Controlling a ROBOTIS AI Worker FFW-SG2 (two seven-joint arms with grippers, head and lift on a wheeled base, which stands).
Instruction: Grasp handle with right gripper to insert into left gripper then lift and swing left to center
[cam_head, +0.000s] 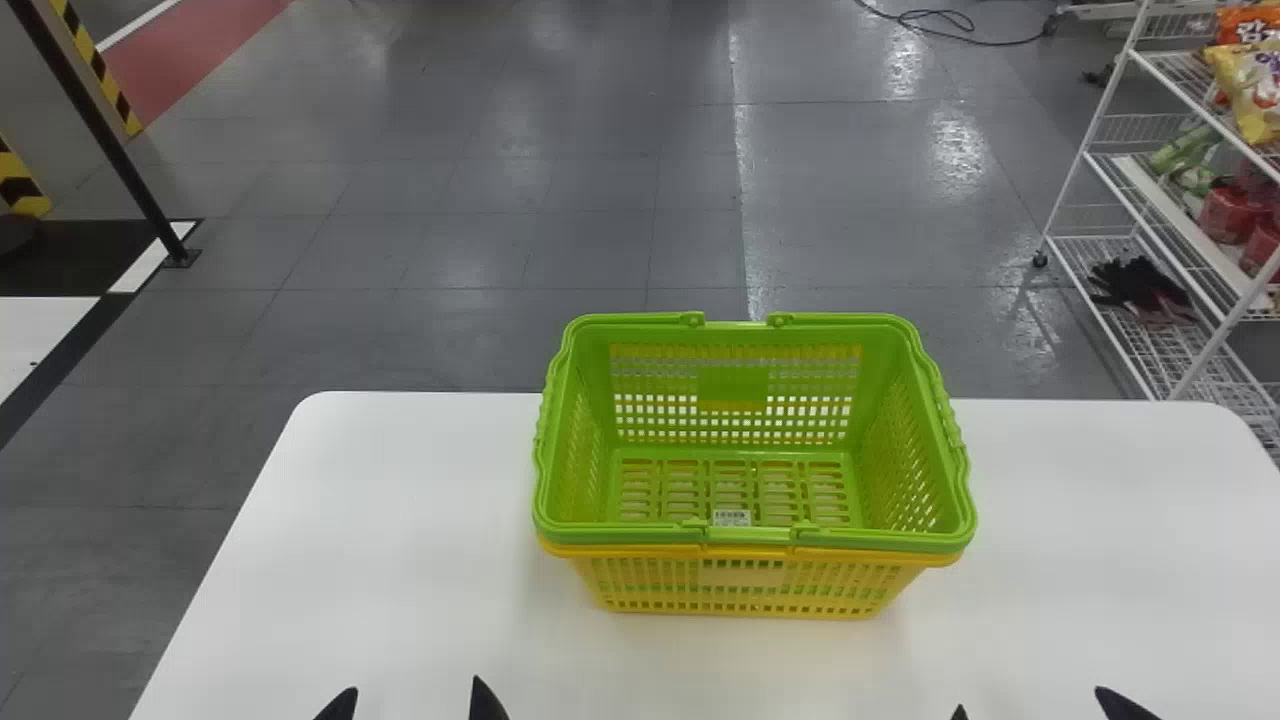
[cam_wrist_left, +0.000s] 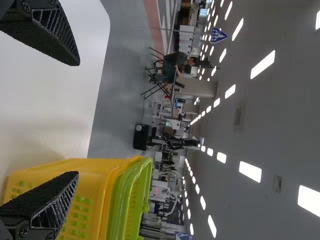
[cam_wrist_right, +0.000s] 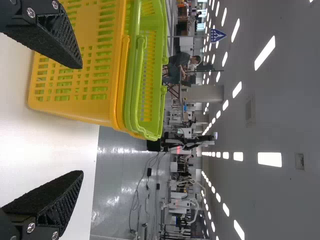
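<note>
Nearest, the left hand (cam_head: 411, 703) and right hand (cam_head: 1042, 708) each wait with fingers spread apart, short of the baskets. Beyond, at the bench's (cam_head: 400, 560) far edge, between its far corners, a yellow basket (cam_head: 740, 590) carries a nested green basket (cam_head: 905, 440). Both look light, stiff, rather slick. Best grip: mid-length on the green right handle (cam_head: 957, 445), folded on the rim; it should pivot up, perhaps leaving the yellow one behind.

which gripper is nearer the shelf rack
Right. The right gripper is over the table's near right part, with the shelf rack beyond the far right corner; the left gripper is left of the baskets, farther from it.
</note>
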